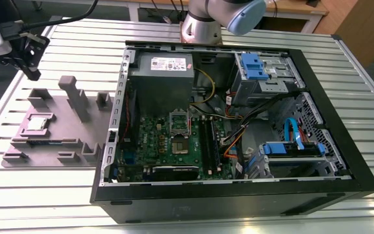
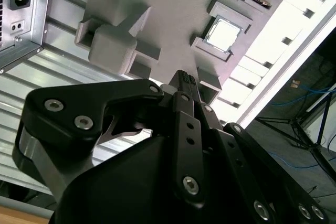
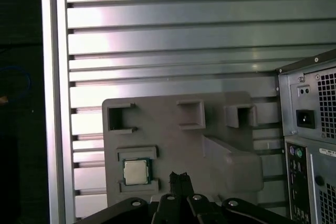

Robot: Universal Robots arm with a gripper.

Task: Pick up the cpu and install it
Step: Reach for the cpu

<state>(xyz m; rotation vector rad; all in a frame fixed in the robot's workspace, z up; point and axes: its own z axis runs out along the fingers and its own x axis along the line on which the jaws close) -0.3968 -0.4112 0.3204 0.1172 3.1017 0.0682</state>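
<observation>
The cpu is a small silver-topped square lying flat in a recess of the grey holder plate, at the exterior view's left, outside the computer. It also shows in both wrist views, cpu, with nothing touching it. My gripper hangs in the air above the far left part of the plate, well clear of the chip. Its black fingertips meet, shut on nothing. Inside the open case, the dark socket sits on the green motherboard, its metal frame flipped up.
The open black computer case lies on the slatted metal table. A grey power supply, blue drive bays and loose cables crowd the inside. Grey posts rise from the holder plate beside the chip.
</observation>
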